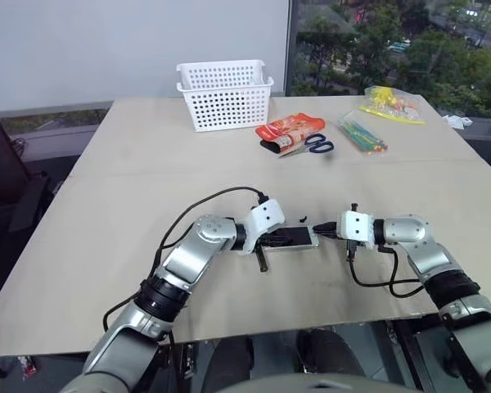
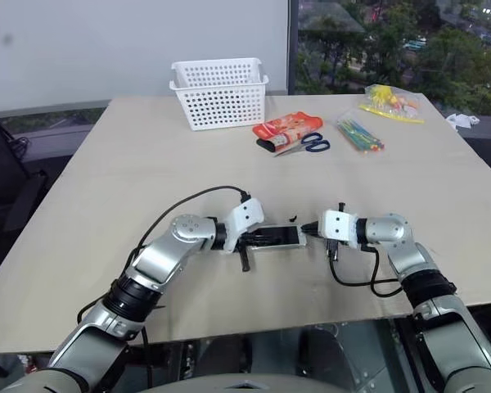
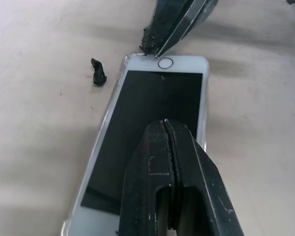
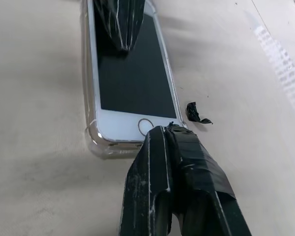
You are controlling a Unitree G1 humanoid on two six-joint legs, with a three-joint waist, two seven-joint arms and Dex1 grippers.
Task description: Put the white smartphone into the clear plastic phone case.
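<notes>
The white smartphone (image 1: 292,237) lies flat and screen-up on the counter (image 1: 131,188), near its front edge and between the two arms, its long side running across the robot's front. It sits inside the clear plastic phone case (image 4: 104,145), whose transparent lip shows around the home-button end and along the side in the right wrist view. The left arm reaches in from about 8 o'clock of the phone, elbow bent outward and forearm angled inward, the wrist tipped downward; the left gripper (image 3: 166,129) has its two black fingers pressed together with nothing between them, and their tips rest over the dark screen, roughly at its middle. The right arm comes in from about 4 o'clock, its forearm turned inward so that the wrist runs nearly across toward the phone; the right gripper (image 4: 162,131) is likewise pressed together and empty, its tip at the home-button end, on or just above the white bezel beside the button. A small black scrap (image 4: 195,113) lies on the counter just beside that end of the phone, at about 1 o'clock from it in the head views. Far back on the counter, well apart from the arms, stand a white basket (image 1: 226,94) at 11 o'clock, an orange pouch (image 1: 289,128) with blue-handled scissors (image 1: 315,145) at 12 o'clock, and two zip bags of coloured items (image 1: 376,115) at 1 o'clock.
</notes>
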